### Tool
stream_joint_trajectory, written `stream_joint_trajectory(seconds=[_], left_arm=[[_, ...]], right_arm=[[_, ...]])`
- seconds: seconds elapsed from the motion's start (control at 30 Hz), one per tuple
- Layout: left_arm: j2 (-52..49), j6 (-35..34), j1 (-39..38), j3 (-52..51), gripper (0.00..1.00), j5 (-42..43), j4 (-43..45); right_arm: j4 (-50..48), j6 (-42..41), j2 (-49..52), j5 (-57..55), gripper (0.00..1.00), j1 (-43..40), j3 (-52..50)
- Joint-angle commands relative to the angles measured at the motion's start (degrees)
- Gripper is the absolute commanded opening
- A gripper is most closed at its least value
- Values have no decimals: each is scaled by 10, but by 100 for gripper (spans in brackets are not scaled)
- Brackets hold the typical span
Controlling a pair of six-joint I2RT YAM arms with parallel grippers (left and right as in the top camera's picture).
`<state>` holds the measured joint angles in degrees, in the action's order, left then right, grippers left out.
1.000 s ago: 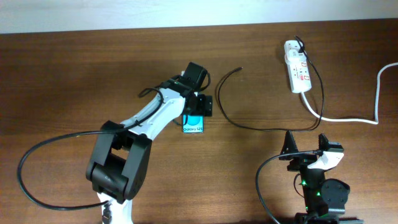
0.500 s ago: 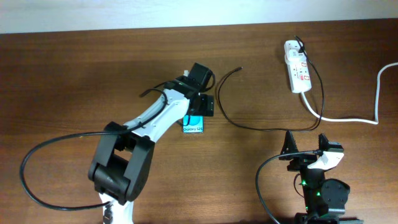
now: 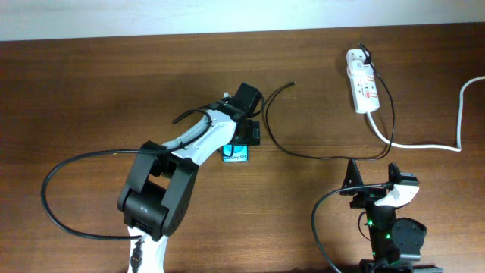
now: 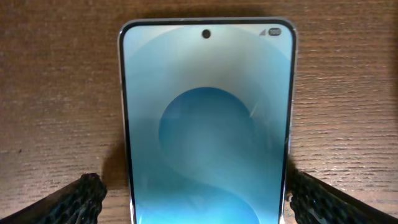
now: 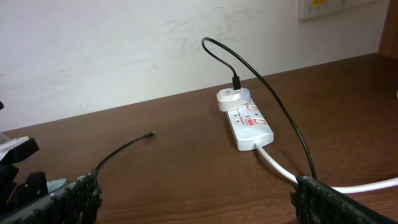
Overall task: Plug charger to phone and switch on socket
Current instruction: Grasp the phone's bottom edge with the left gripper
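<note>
Two arms of mine show from overhead. My left gripper reaches to the middle of the tabletop and hangs over the phone, jaws spread wide and holding nothing. Only the phone's cyan lower end, with its lettering, shows below the gripper. My right gripper sits at the lower right of the frame, also wide open and empty, well apart from everything. The socket lies at the upper right, its white cord trailing off to the right edge. The charger leaves the socket's top end, runs down and left across the wood, then curls up to a loose tip just right of my left gripper.

Left wrist view: the phone fills the centre, lying flat on the wood with its camera dot at the top. My two black fingers show in the bottom corners, one on each side of its long edges. I cannot tell whether they touch it.

Right wrist view: the socket lies right of centre near the wall. The charger's black cable arches out of a white adapter on the socket's far end. Its loose plug tip rests on the wood at centre left. My spread finger ends frame the bottom corners.
</note>
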<state>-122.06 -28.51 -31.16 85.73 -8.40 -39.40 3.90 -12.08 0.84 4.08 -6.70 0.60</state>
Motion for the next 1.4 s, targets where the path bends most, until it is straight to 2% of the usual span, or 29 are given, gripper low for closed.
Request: stream_joint_trajectory(seconds=[0.0,0.23,0.63,0.7,0.97,1.0,1.13,1.37], left_arm=[[-9,-28,0,6,99,-3,-13],[-9,-27,2,6,99,-22,-16],[-46,-12,2,6,100,1,-8],[-46,-12,2,6,94,2,-16],[-46,-12,2,6,83,0,-42],[-46,-12,2,6,78,0,-43],[-46,-12,2,6,69,-3,-44],[-46,-12,2,6,63,-6,-44]], right_arm=[[3,-2,-5,-3,98,4,-3],[3,-2,-5,-3,98,4,-3],[3,-2,-5,-3,98,4,-3],[3,-2,-5,-3,98,4,-3],[3,-2,-5,-3,98,4,-3],[3,-2,-5,-3,98,4,-3],[3,-2,-5,-3,98,4,-3],[3,-2,-5,-3,98,4,-3]])
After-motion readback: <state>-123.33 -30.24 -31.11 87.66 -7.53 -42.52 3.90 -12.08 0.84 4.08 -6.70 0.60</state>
